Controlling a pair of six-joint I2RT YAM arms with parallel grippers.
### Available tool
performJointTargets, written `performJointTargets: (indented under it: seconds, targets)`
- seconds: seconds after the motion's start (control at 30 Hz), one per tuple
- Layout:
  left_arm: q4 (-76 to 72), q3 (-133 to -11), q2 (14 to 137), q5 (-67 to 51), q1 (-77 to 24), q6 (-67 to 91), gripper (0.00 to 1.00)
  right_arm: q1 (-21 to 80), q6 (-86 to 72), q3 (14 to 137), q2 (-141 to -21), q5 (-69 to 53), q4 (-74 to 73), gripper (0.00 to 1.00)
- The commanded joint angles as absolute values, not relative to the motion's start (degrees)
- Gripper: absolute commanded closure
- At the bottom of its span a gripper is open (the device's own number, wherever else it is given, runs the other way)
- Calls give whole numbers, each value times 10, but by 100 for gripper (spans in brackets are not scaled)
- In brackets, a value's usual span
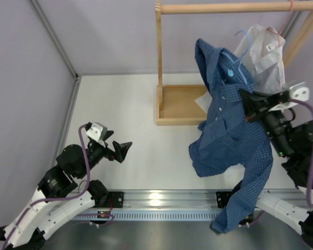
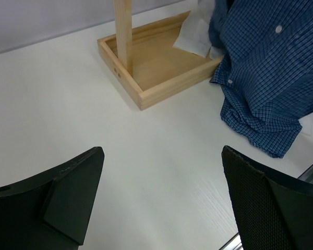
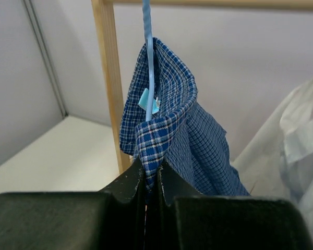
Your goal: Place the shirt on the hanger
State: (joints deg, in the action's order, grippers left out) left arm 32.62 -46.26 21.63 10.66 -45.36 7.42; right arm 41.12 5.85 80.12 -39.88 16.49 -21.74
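Note:
The dark blue checked shirt (image 1: 227, 125) hangs in the air from my right gripper (image 1: 246, 104), its sleeve trailing down over the table's front rail. The right gripper (image 3: 151, 169) is shut on the shirt's collar (image 3: 161, 130). The light blue wire hanger (image 3: 148, 62) rises out of the collar; its hook (image 1: 242, 44) shows above the shirt, below the wooden rail. My left gripper (image 1: 122, 151) is open and empty well above the table at the left; its view shows the shirt's lower hem (image 2: 261, 99) resting on the table.
A wooden rack with a top rail (image 1: 229, 7), an upright post (image 1: 158, 52) and a tray base (image 1: 177, 104) stands at the back. A white collared shirt (image 1: 266, 57) on a pink hanger (image 1: 289, 13) hangs at the rack's right end.

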Motion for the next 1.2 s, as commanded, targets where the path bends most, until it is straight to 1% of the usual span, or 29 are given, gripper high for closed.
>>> performJointTargets:
  seconds: [0.0,0.03,0.1,0.2,0.33,0.43,0.47,0.6,0.7,0.93,1.17]
  targets:
    - [314,-462,196,91,-453,79,2,419,10,706,-332,173,-71,100]
    - [314,-461,195,94,-453,81,2,419,4,671,-317,179,-65,100]
    - [313,-459,191,94,-452,83,2,420,-13,651,-319,198,-55,100]
    - [313,-458,192,102,-440,88,2,419,-5,658,-368,217,-55,100]
    - [313,-454,202,127,-397,92,2,418,18,741,-449,250,-60,100]
    - [315,-454,214,183,-336,112,2,411,21,799,-507,267,-57,100]
    - [315,-453,217,210,-319,117,2,404,18,813,-520,266,-57,100]
    - [315,-449,226,243,-208,133,2,378,-16,876,-597,257,-68,100]
    - [312,-448,231,231,-160,139,2,343,-58,916,-632,220,-93,100]
    - [305,-446,233,203,-144,138,2,292,-94,965,-692,155,-91,100]
    - [301,-445,236,192,-143,134,2,255,-104,1018,-764,139,-93,100]
